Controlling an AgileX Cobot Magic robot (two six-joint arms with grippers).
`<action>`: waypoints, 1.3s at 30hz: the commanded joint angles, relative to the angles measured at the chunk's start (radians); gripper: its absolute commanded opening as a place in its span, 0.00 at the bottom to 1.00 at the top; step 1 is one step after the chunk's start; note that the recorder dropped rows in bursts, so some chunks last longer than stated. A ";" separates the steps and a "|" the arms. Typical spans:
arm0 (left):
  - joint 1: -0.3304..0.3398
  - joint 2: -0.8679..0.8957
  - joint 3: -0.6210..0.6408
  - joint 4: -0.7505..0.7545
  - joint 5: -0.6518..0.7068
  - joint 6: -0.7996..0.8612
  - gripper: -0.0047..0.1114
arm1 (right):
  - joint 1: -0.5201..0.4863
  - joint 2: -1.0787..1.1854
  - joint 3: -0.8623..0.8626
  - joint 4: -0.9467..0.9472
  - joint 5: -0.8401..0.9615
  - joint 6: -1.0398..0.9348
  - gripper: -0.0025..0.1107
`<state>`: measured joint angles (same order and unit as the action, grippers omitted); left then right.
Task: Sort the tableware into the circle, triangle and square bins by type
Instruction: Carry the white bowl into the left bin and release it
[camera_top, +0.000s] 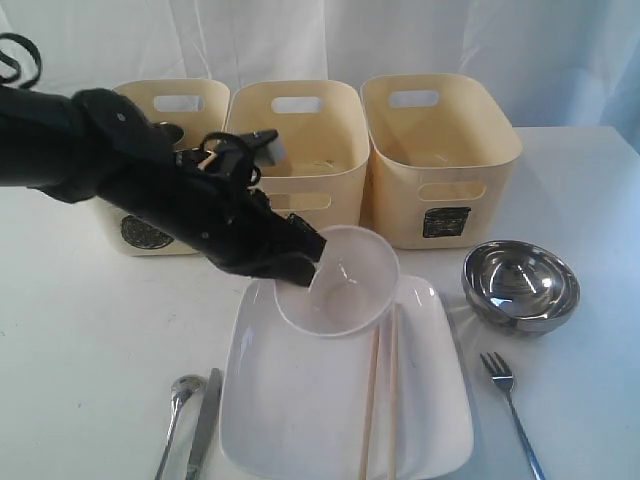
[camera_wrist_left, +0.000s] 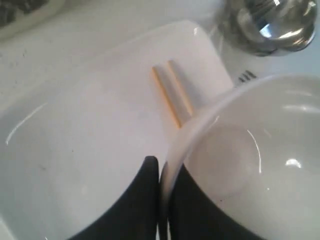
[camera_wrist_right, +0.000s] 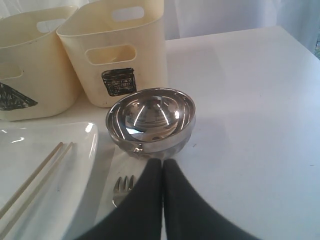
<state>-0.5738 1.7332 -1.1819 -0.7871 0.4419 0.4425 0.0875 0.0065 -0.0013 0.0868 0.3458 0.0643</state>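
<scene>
In the exterior view, the left fingers pinch the rim of the small white bowl, which tilts over the far edge of the large white square plate. Wooden chopsticks lie on the plate. The steel bowl and fork sit to its right, the spoon and knife to its left.

The left wrist view shows those fingers clamped on either side of the bowl's rim, above the plate.

In the right wrist view, the right fingers are pressed together, holding nothing, just short of the steel bowl beside the plate.
</scene>
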 joint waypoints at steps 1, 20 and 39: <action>-0.008 -0.131 0.004 0.060 -0.051 0.005 0.04 | -0.008 -0.007 0.001 -0.006 -0.004 0.000 0.02; 0.408 -0.172 -0.132 0.116 -0.262 -0.054 0.04 | -0.008 -0.007 0.001 -0.006 -0.004 0.000 0.02; 0.432 0.173 -0.345 0.116 -0.255 -0.105 0.04 | -0.008 -0.007 0.001 -0.006 -0.004 0.000 0.02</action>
<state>-0.1457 1.8880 -1.5038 -0.6531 0.1770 0.3495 0.0875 0.0065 -0.0013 0.0868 0.3458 0.0643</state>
